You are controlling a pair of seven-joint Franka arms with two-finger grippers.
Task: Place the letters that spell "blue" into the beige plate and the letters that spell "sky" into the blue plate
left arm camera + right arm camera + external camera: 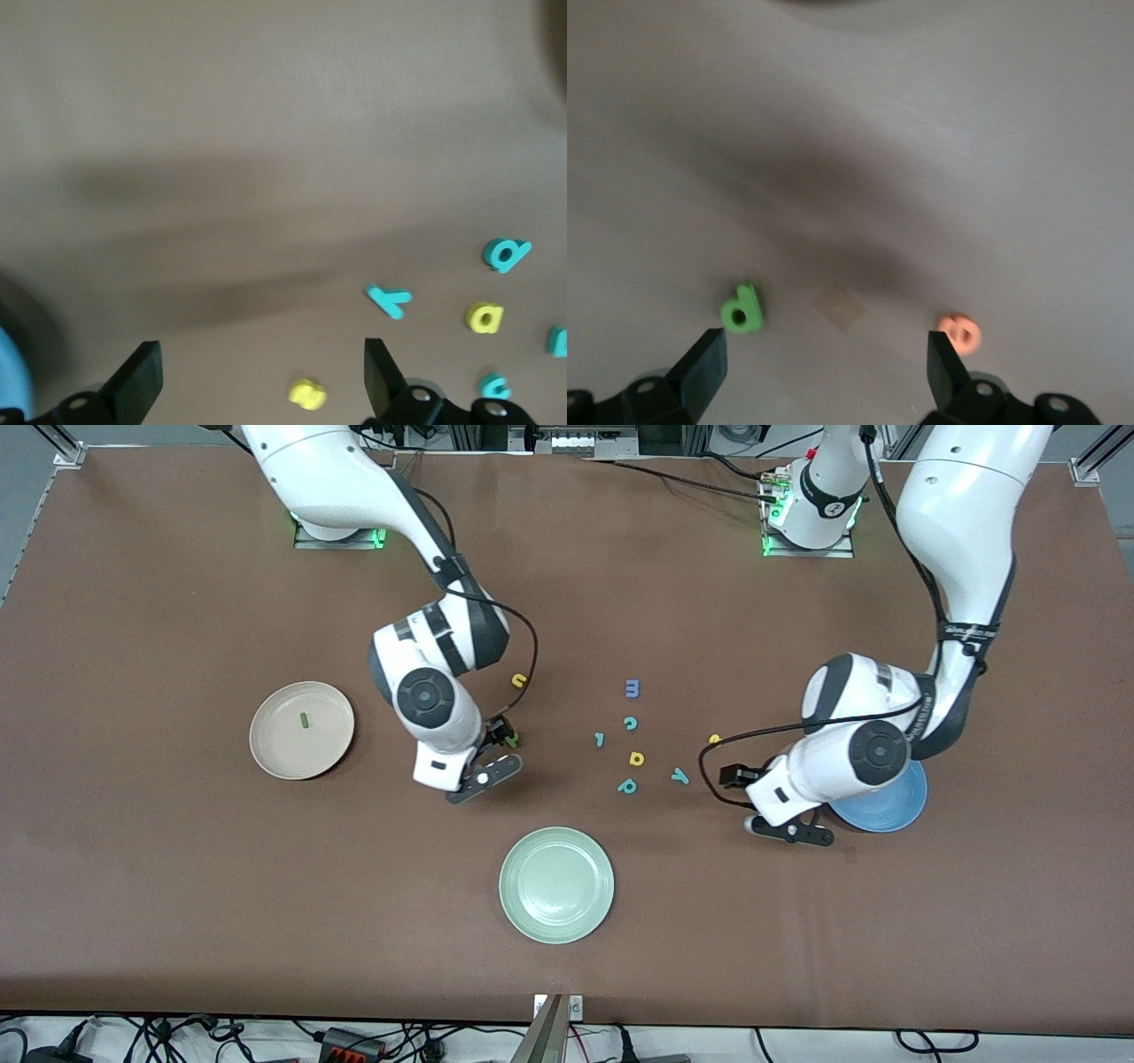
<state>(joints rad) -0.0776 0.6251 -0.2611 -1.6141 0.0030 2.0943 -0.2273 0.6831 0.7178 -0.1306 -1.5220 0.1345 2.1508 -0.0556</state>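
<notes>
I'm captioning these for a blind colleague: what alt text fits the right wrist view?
The right gripper hangs open over the brown table, holding nothing. A green b lies by one fingertip and an orange e by the other.

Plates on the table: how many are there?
3: beige plate toward the right arm's end, pale green plate nearest the front camera, blue plate partly under the left arm.
</notes>
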